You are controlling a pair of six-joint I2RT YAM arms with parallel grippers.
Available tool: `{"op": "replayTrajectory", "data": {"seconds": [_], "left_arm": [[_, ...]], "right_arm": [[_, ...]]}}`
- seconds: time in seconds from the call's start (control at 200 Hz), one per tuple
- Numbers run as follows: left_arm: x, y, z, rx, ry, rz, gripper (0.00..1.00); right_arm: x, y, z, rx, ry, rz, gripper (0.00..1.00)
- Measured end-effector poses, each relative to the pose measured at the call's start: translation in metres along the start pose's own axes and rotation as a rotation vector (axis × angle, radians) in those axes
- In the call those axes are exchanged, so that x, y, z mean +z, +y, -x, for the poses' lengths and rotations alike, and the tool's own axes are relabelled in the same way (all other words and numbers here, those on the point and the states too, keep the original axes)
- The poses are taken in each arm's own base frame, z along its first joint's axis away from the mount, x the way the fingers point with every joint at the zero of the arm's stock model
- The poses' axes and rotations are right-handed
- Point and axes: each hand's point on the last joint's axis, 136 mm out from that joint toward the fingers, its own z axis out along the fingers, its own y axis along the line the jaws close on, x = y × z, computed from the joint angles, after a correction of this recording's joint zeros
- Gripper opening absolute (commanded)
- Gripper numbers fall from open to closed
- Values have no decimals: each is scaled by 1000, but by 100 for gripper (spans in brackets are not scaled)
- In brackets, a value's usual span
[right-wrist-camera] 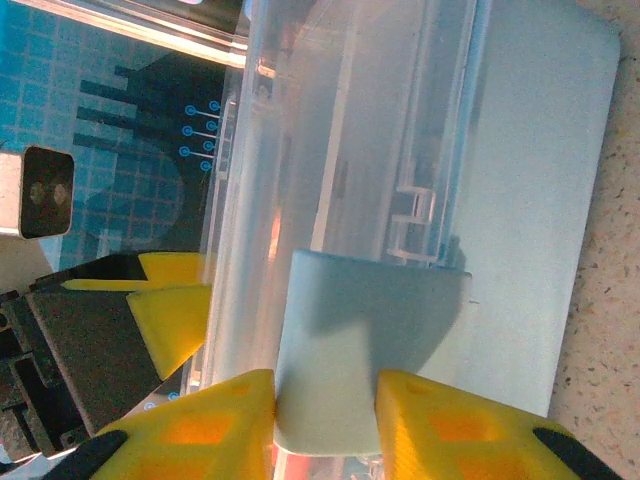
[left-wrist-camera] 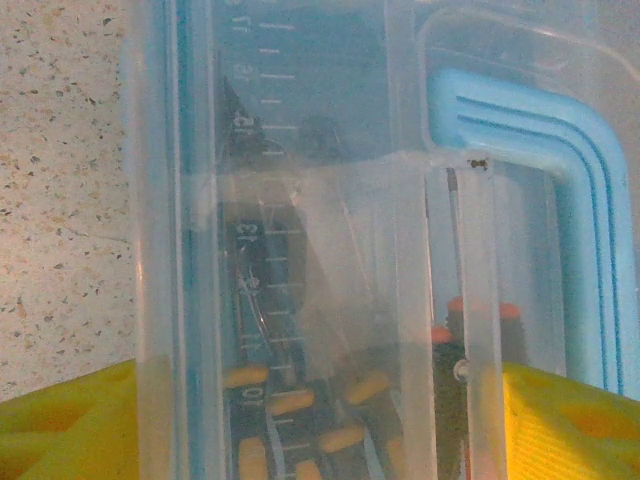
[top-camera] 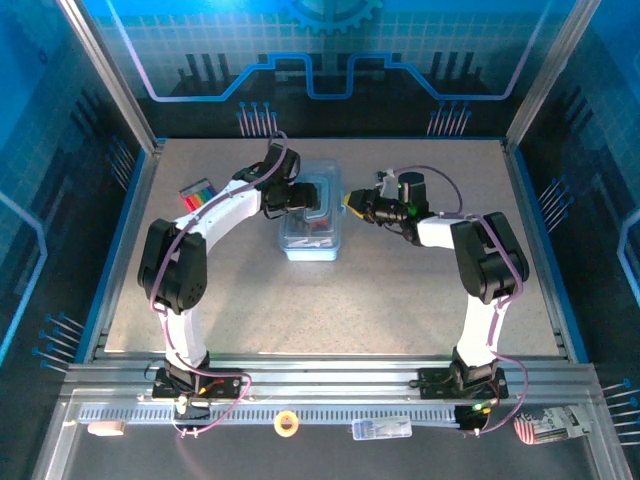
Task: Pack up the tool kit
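The tool kit is a pale blue plastic box (top-camera: 312, 225) with a clear lid, standing mid-table between both arms. My left gripper (top-camera: 290, 195) is at its left end. In the left wrist view its yellow fingers (left-wrist-camera: 60, 420) press on the box (left-wrist-camera: 300, 200) from both sides, so the left gripper (left-wrist-camera: 318, 420) grips it. Through the wall I see white scale marks and tools with black and yellow handles (left-wrist-camera: 290, 402). My right gripper (top-camera: 350, 203) is at the box's right side. In the right wrist view the right gripper (right-wrist-camera: 325, 420) is part open around the blue latch (right-wrist-camera: 360, 330).
A pack of coloured markers (top-camera: 197, 192) lies to the left of the left arm. On the front rail sit a tape roll (top-camera: 287, 423), a small clear packet (top-camera: 381, 429) and a striped package (top-camera: 545, 425). Metal frame posts and blue walls bound the table.
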Motion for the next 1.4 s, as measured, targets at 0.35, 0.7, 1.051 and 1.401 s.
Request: {"op": "replayTrajectory", "data": {"seconds": [0.35, 0.7, 1.051, 1.401], "left_arm": [[0, 0, 0, 0, 1, 1, 47], [0, 0, 0, 2, 2, 2, 47], [0, 0, 0, 3, 3, 2, 47], [1, -1, 0, 5, 6, 3, 47]], "right_arm": [[4, -11, -2, -27, 33, -48, 46], [8, -28, -7, -7, 56, -77, 47], [9, -30, -7, 6, 53, -76, 47], [2, -2, 5, -39, 18, -31, 45]]}}
